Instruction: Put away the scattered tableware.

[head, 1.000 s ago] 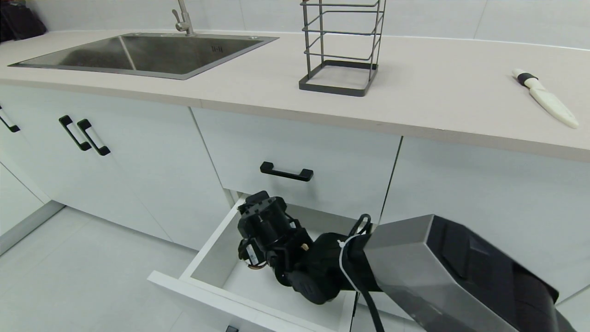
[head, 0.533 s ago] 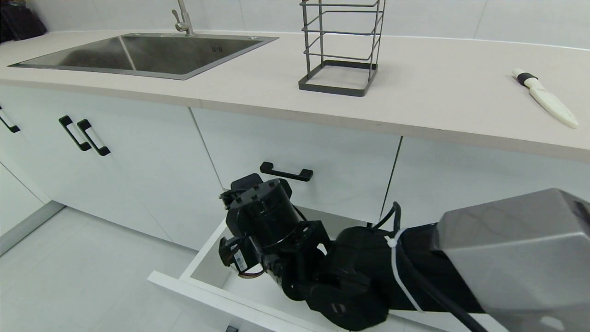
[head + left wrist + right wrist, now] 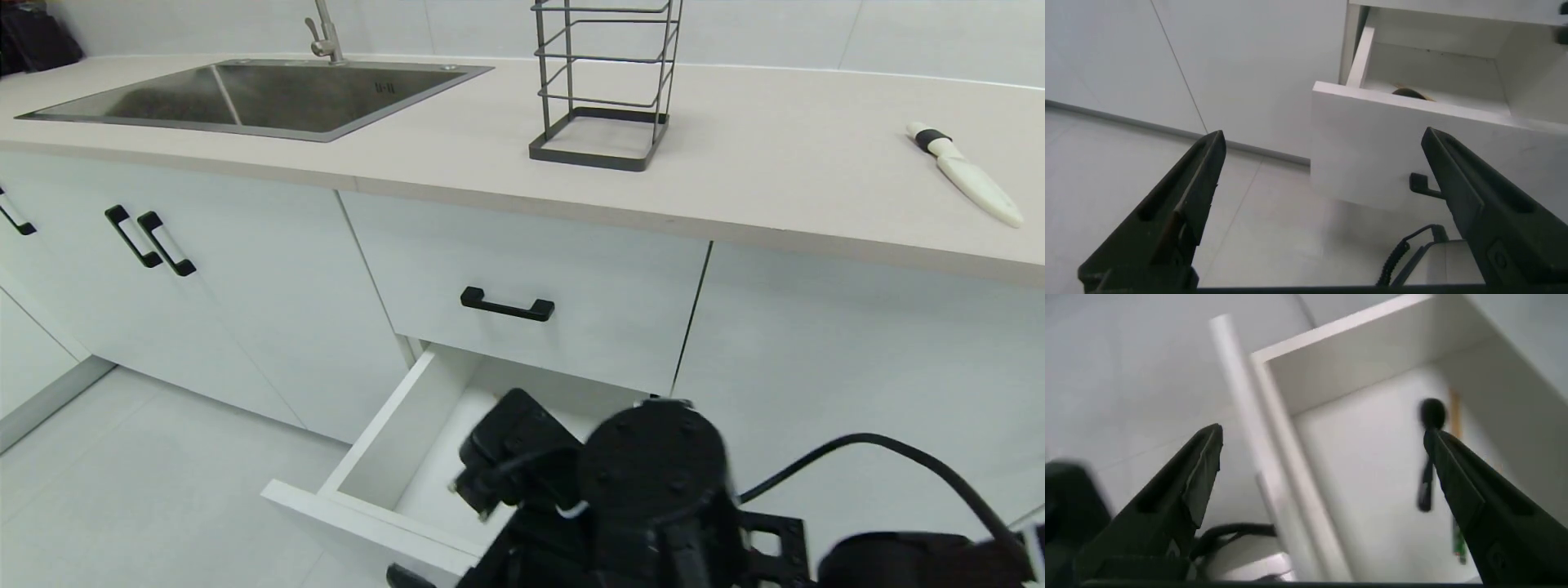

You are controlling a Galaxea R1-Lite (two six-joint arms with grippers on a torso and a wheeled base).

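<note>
A white knife with a black band (image 3: pixel 967 175) lies on the counter at the far right. Below the counter, the lower drawer (image 3: pixel 392 457) is pulled out. Inside it I see a black-headed utensil (image 3: pixel 1427 453) and thin yellow-green sticks (image 3: pixel 1456 490) lying on the drawer floor. My right gripper (image 3: pixel 1323 441) hangs open and empty above the drawer's front edge. My left gripper (image 3: pixel 1323 139) is open and empty too, low in front of the drawer front (image 3: pixel 1437 155).
A dark wire rack (image 3: pixel 604 82) stands in the middle of the counter, and a steel sink (image 3: pixel 253 94) with a tap is at the left. The closed upper drawer has a black handle (image 3: pixel 506 306). Cabinet doors run to the left above grey floor.
My right arm has lifted out of the open drawer and pulled back toward me, and it now sits above the drawer's front edge. The knife, rack and drawer have not moved.
</note>
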